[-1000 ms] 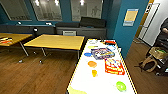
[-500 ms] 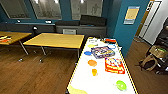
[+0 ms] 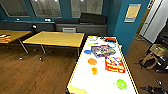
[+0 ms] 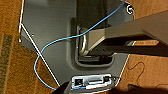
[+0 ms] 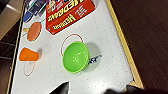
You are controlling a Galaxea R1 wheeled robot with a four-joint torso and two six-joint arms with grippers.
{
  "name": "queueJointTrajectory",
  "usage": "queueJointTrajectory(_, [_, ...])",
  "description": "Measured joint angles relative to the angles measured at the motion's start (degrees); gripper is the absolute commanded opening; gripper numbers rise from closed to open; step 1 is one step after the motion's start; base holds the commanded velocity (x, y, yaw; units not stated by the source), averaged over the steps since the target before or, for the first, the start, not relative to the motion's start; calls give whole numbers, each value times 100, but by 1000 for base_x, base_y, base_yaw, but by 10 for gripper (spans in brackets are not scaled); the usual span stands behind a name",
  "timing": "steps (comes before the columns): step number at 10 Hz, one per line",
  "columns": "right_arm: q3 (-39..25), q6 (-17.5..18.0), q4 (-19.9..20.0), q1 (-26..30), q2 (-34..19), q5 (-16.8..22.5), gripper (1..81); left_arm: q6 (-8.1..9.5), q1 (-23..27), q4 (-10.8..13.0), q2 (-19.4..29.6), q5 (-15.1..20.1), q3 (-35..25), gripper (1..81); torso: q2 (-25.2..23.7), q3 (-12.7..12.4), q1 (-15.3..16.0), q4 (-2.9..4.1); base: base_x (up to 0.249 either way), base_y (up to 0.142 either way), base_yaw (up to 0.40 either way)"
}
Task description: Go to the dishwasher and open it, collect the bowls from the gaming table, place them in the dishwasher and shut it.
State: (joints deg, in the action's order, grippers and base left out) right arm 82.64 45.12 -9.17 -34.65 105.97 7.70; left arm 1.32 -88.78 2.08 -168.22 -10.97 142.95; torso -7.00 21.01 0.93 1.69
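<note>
Teal walls and a dark wooden floor frame the head view, where the long gaming table with its white top and yellow wooden rim (image 3: 81, 75) runs from the lower centre of the frame toward the upper middle, a plain yellow wooden table (image 3: 56, 38) standing to its left. The task's bowls lie scattered along that white top: a small round lime-green bowl (image 3: 121, 84) near the lower right, a flat-looking orange bowl (image 3: 92, 61) at mid-table, a blue bowl (image 3: 87, 52) beyond it, and a yellow one (image 3: 91, 44) farther up, too blurred to be sure of its shape. Between them sit a red flat game box (image 3: 114, 64), a dark blue game box (image 3: 103, 50) and an orange plastic cup (image 3: 94, 70), which lies on its side in the right wrist view (image 5: 28, 54). That view also has the green bowl (image 5: 75, 57) upright, just beside the red box and not far from the rim. I cannot tell whether either gripper is open or clenched. I judge the main risks to be nudging the green bowl off the near edge on approach, rolling the tipped cup, or mistaking the cup for a bowl.
</note>
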Motion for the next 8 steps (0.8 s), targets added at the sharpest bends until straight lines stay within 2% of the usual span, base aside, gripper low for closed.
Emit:
queueJointTrajectory(3, [171, 118, 168, 406, 180, 336, 811, 2, 37, -2, 24, -24, 13, 811, 4, 422, 4, 0, 0, 0, 0])
queueJointTrajectory(6, [319, 127, 330, 483, 235, 389, 811, 0, 111, -7, 28, -52, 24, 811, 9, 849, 6, 0, 0, 0, 0])
queueJointTrajectory(8, [532, 129, 496, 594, 251, 389, 811, 0, 139, -13, 28, -74, 24, 811, 11, 957, 9, 0, 0, 0, 0])
